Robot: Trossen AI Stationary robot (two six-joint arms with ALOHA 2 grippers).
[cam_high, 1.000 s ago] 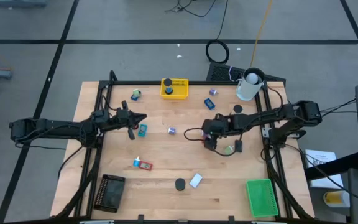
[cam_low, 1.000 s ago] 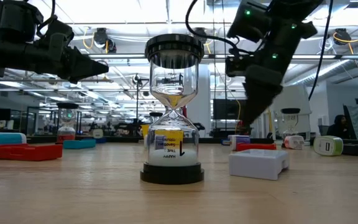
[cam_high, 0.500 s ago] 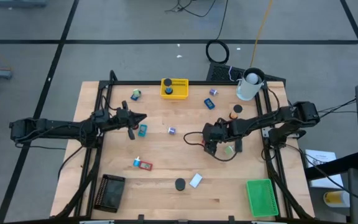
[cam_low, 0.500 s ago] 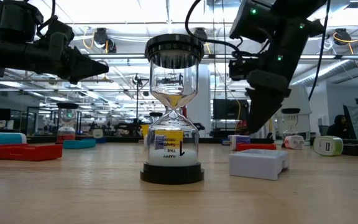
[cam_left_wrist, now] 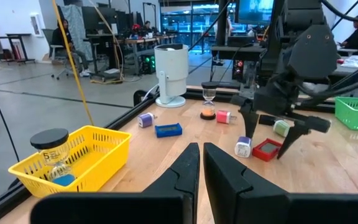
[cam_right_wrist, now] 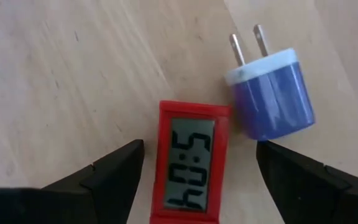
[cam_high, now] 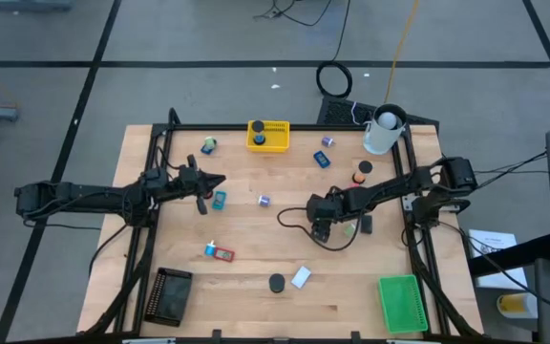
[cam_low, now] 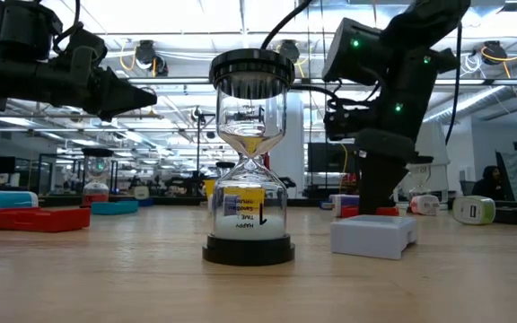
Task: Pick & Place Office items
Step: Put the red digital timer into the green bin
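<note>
My right gripper (cam_right_wrist: 201,163) is open and points steeply down at the middle right of the table (cam_high: 321,229). Its fingers stand on either side of a red digital timer (cam_right_wrist: 188,168) without touching it. The timer lies flat on the wood, with a blue plug charger (cam_right_wrist: 269,93) beside it. The left wrist view shows the same gripper (cam_left_wrist: 272,127) over the timer (cam_left_wrist: 266,149). My left gripper (cam_left_wrist: 199,155) is shut and level above the table's left part (cam_high: 220,180), holding nothing.
A yellow tray (cam_high: 268,135) and a white cup (cam_high: 382,132) stand at the far edge. A black tray (cam_high: 171,294) and a green tray (cam_high: 401,303) stand at the near corners. An hourglass (cam_low: 250,157), a white block (cam_high: 301,277) and small items (cam_high: 220,252) lie scattered.
My right gripper has sunk toward the table and come a little toward the near edge, tipping more steeply down, until its open fingers stand around the red timer. The items on the table have not moved.
</note>
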